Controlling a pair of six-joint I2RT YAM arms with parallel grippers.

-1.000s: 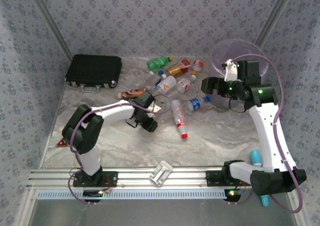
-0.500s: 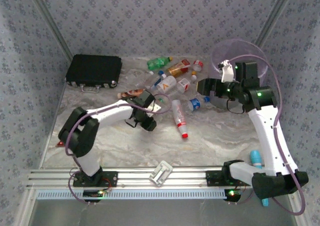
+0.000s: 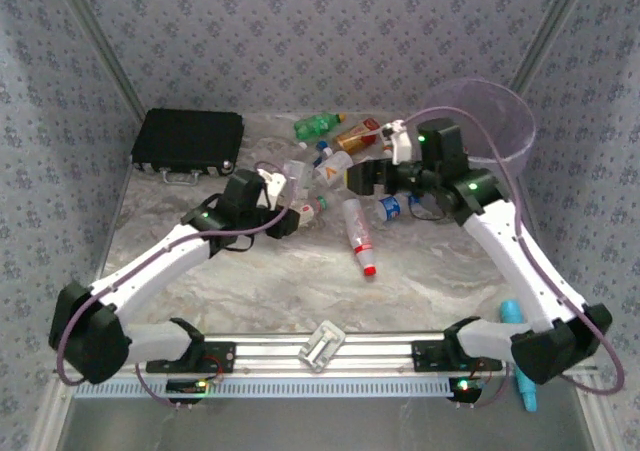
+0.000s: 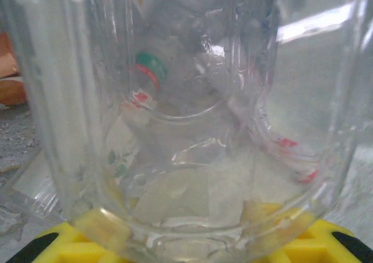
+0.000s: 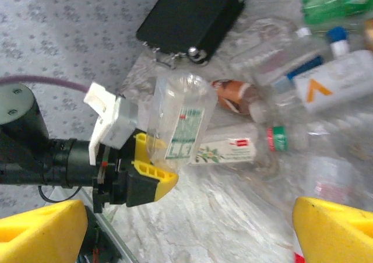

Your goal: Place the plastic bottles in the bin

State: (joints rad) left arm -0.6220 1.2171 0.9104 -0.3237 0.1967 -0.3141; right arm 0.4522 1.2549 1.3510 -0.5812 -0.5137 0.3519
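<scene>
Now a clear bottle point(image 5: 178, 120) is clamped by the left gripper point(image 5: 157, 168); right gripper point(image 3: 360, 176) fingers are held apart; transfer to the bin point(image 3: 512, 143) is needed next.

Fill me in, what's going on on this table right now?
Two arms are clearing plastic bottles into a bin. The left gripper is clamped on a clear bottle at the near-left edge of the pile. The right gripper hangs open over the pile, holding nothing. The other bottles lie scattered on the table, between the black case and the bin at the far right.
</scene>
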